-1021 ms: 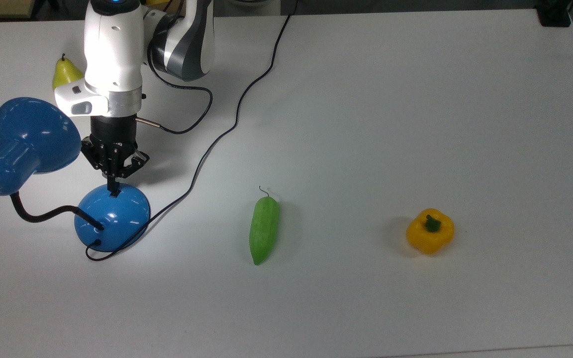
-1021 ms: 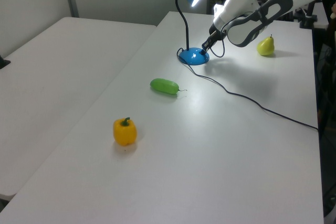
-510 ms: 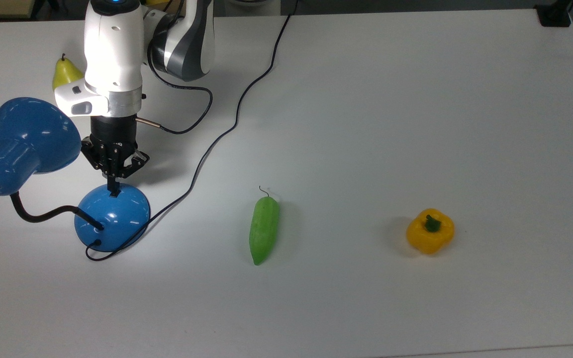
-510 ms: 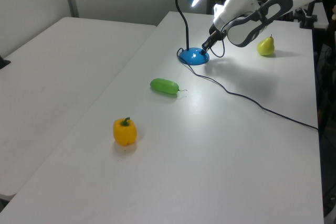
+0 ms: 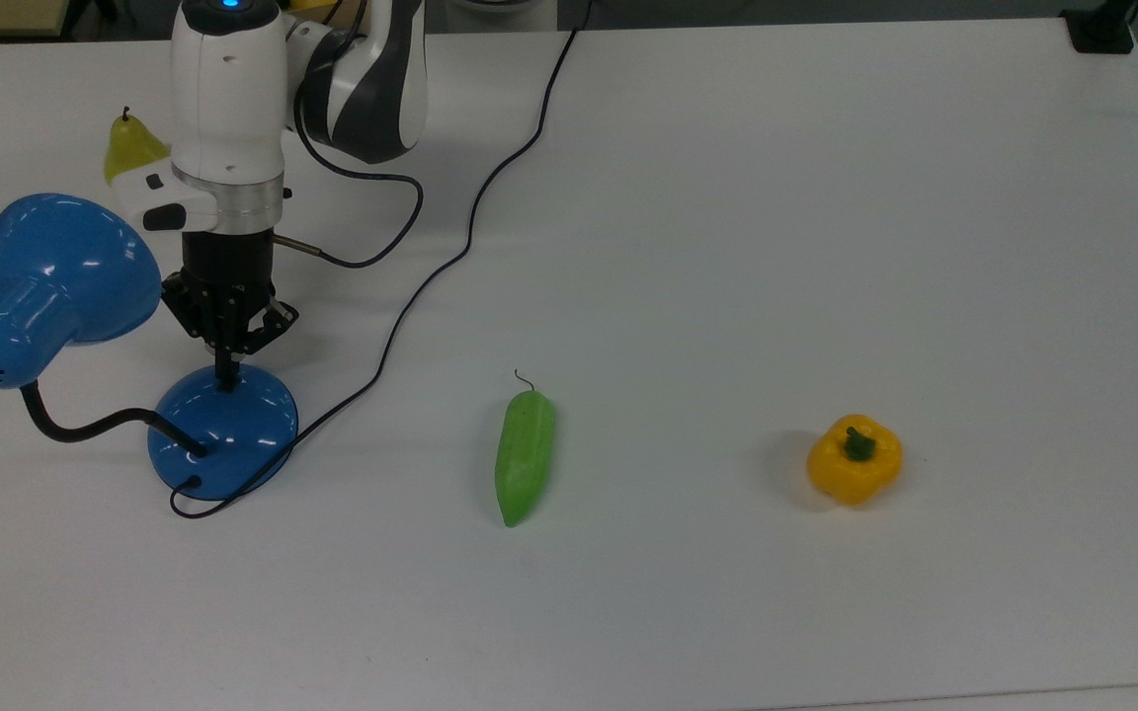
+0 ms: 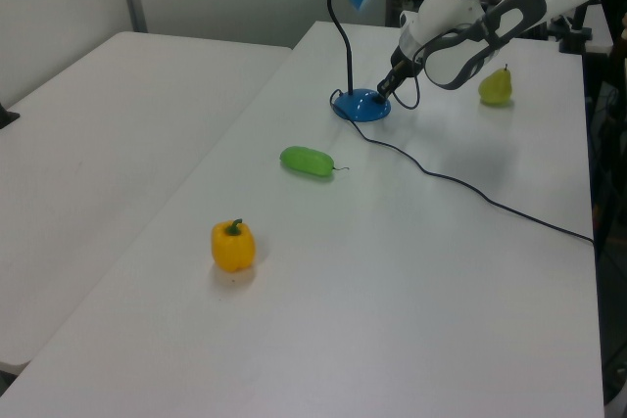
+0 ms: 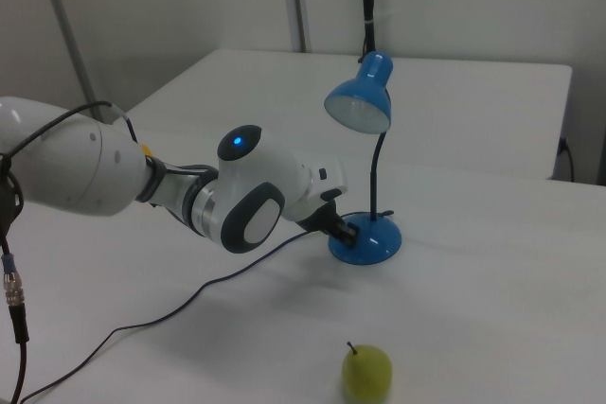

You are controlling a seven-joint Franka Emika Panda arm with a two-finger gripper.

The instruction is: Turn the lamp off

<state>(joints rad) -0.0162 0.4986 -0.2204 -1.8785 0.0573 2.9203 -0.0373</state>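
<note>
Light has gone from the shade since half a second ago: in the left view the inside of the bell, which glowed white before, is now plain blue, and in the top view the bright patch that lay on the table (image 5: 727, 247) around the base is gone. The arm has barely shifted, its wrist turned a little so the white housing sits differently over the pear (image 5: 132, 146). The gripper (image 5: 227, 374) points down at the lamp (image 5: 223, 434), its two fingers drawn together into one narrow black tip with no gap visible between them, holding nothing; that tip touches the top of the domed base at the edge nearer the arm, where the small switch sits. The lamp stands at the top view's left, its base low in that corner of the table, the black neck curving out to the top view's left and up to the shade (image 5: 65, 272), which hangs beside the wrist. The black cord (image 5: 411, 296) leaves the base and runs across the table toward the far edge. In the right view the gripper (image 7: 347, 230) meets the base from the right view's left, with the shade well above it. A green cucumber (image 5: 524, 456) and a yellow bell pepper (image 5: 853, 459) lie well apart from the lamp.
</note>
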